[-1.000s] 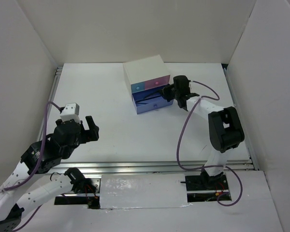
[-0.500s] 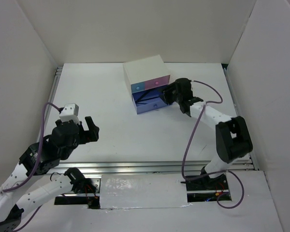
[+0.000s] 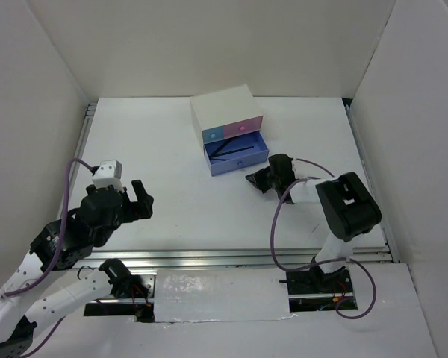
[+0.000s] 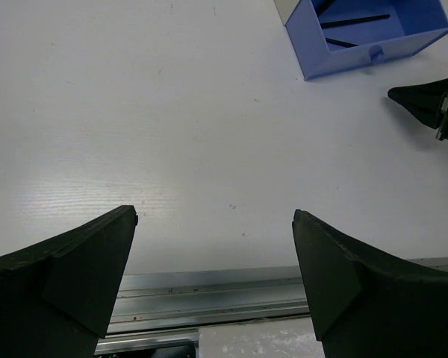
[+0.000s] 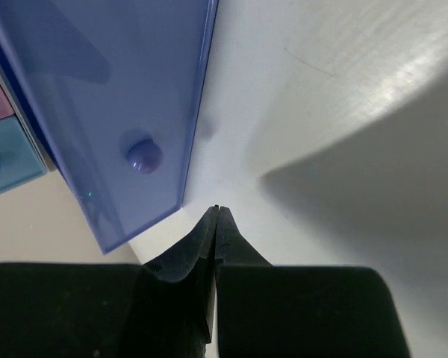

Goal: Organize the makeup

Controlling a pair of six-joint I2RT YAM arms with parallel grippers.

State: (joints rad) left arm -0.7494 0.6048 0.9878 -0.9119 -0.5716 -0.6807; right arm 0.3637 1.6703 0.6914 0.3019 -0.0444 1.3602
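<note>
Right claw [image 3: 251, 180] pressed together, empty, just in front of the open blue drawer [image 3: 239, 159]; left claw [image 3: 142, 198] spread wide, idle.
Top: one white box [image 3: 224, 108], one drawer out, black sticks [image 3: 225, 152] inside. Left wrist: at least two sticks counted (no compacts visible). Right wrist: tips near the knob [image 5: 144, 154]; an off-centre push could skew the box or jam the drawer.

Boxed in at the back, left and right by plain white walls [image 3: 209, 45]. Laid out on a matte white desk [image 3: 164, 156], faintly grained up close. Edged along the near side with silver metal rails [image 3: 231, 258], and with another rail [image 3: 86, 123] on the left. Lit evenly, with soft shadows.
</note>
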